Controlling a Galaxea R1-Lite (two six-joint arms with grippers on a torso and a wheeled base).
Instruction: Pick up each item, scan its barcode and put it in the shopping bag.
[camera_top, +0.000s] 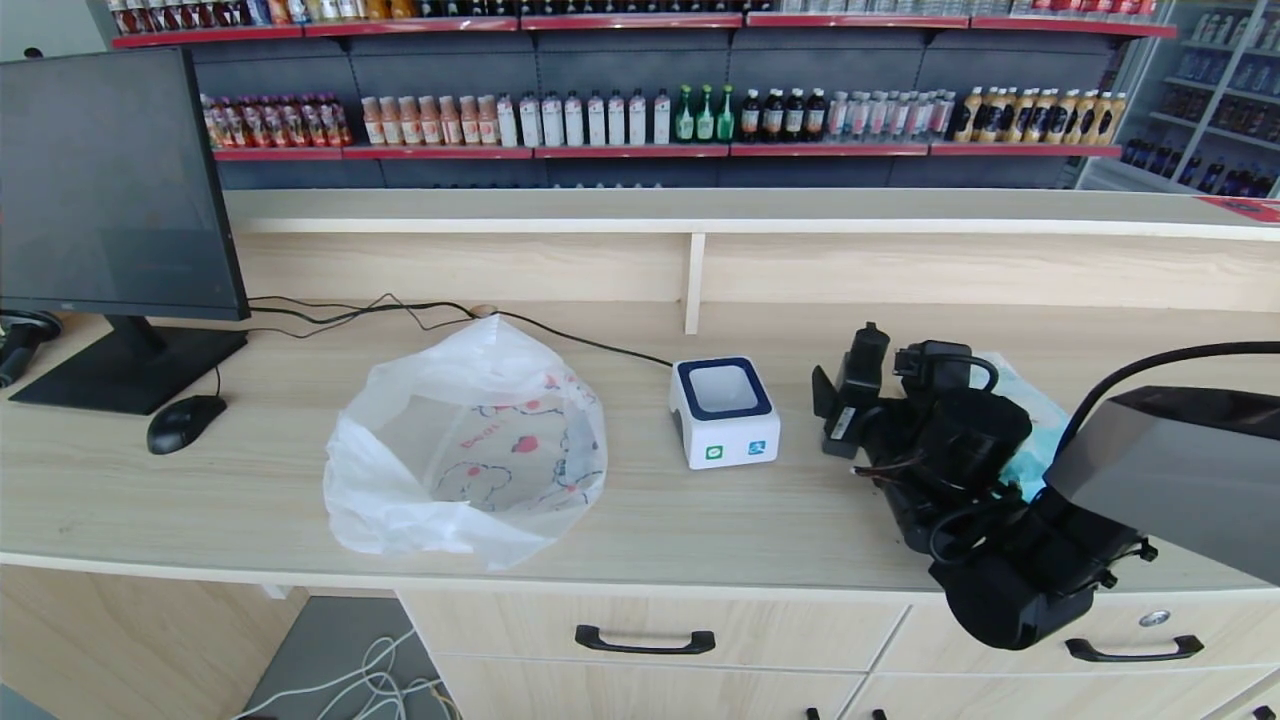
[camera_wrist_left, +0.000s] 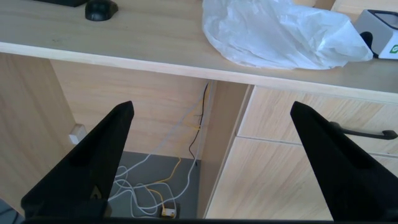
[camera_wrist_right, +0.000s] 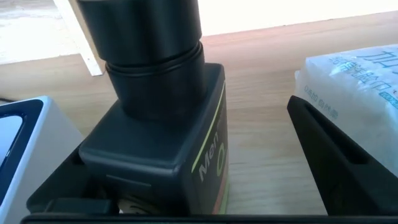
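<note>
A black bottle (camera_wrist_right: 152, 74) with a black cap stands on the wooden counter (camera_top: 640, 520), right of the white and blue barcode scanner (camera_top: 723, 410). My right gripper (camera_wrist_right: 186, 134) is open around the bottle (camera_top: 866, 352); one finger lies close against it and the other finger (camera_wrist_right: 336, 155) stands apart. A blue and white tissue pack (camera_top: 1035, 415) lies just beyond that arm, also seen as the tissue pack (camera_wrist_right: 354, 74). The clear plastic shopping bag (camera_top: 470, 450) sits open left of the scanner. My left gripper (camera_wrist_left: 211, 168) hangs open and empty below the counter's front edge.
A monitor (camera_top: 110, 190) on a black stand and a mouse (camera_top: 185, 422) occupy the counter's far left, with cables (camera_top: 380, 310) running behind the bag. A raised ledge (camera_top: 700, 225) backs the counter. Drawers with black handles (camera_top: 645, 640) are under it.
</note>
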